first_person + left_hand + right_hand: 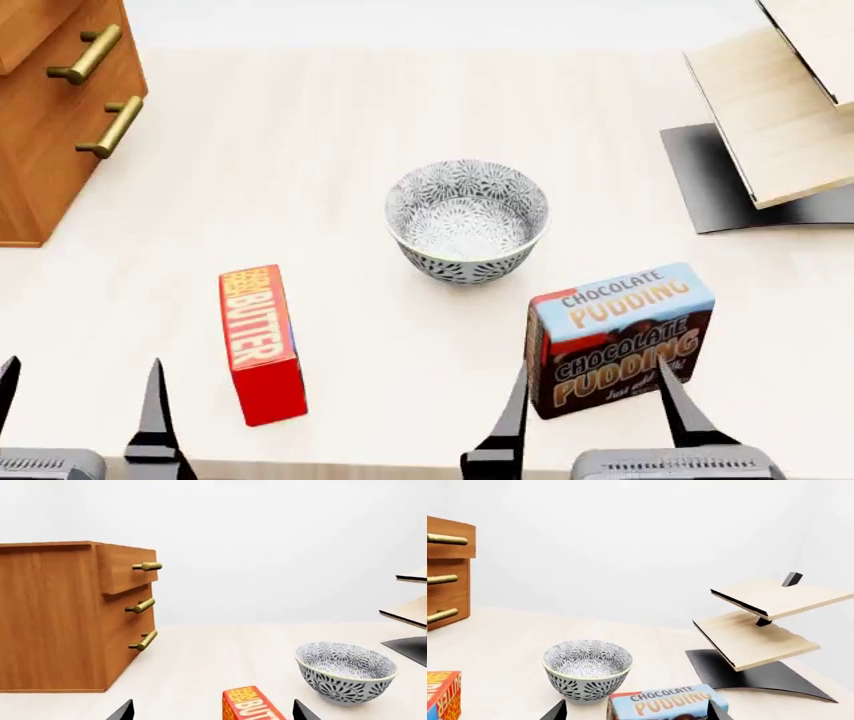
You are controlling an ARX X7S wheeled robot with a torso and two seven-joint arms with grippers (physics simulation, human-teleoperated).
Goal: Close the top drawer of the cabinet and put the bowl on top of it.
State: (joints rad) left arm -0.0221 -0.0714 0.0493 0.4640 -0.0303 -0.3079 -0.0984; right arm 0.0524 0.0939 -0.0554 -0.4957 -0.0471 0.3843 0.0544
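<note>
The orange-brown cabinet [53,615] stands at the table's far left, and its corner shows in the head view [54,150]. Its top drawer [127,570] is pulled out past the two lower fronts. The patterned white bowl [467,220] sits upright mid-table, apart from both grippers, and shows in the wrist views too [345,672] [587,669]. At the near edge my left gripper [80,400] is open and holds nothing. My right gripper [590,400] is open as well, its fingers either side of the pudding box's near end without touching it.
A red butter box [260,340] lies between the left gripper and the bowl. A chocolate pudding box [621,335] stands right in front of the right gripper. A pale wooden shelf [787,110] on a black base [707,175] occupies the far right.
</note>
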